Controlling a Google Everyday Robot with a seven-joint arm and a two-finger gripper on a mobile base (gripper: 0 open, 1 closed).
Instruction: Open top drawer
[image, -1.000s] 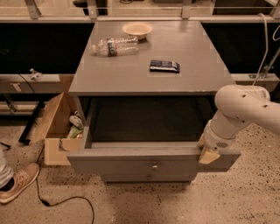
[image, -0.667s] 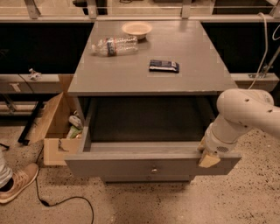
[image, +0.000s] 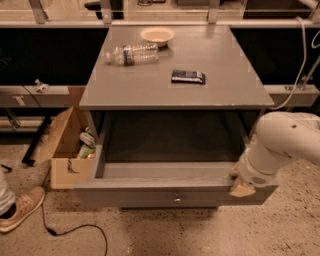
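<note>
The top drawer (image: 150, 196) of the grey cabinet (image: 150, 87) stands pulled well out, its deep grey box open and empty, with a small round knob (image: 177, 200) at the centre of its front. My gripper (image: 238, 181), on the white arm (image: 285, 145) coming from the right, sits at the right end of the drawer front. One tan fingertip (image: 242, 189) is outside the front panel and the other is inside it, closed on the top edge.
On the cabinet top lie a plastic bottle (image: 131, 53), a shallow bowl (image: 157, 35) and a dark packet (image: 188, 76). A cardboard box (image: 62, 150) stands left of the cabinet. A shoe (image: 20, 207) and a black cable (image: 75, 231) are on the floor at left.
The drawer has slid further out toward the camera, and my gripper has moved with it at the right end of the front.
</note>
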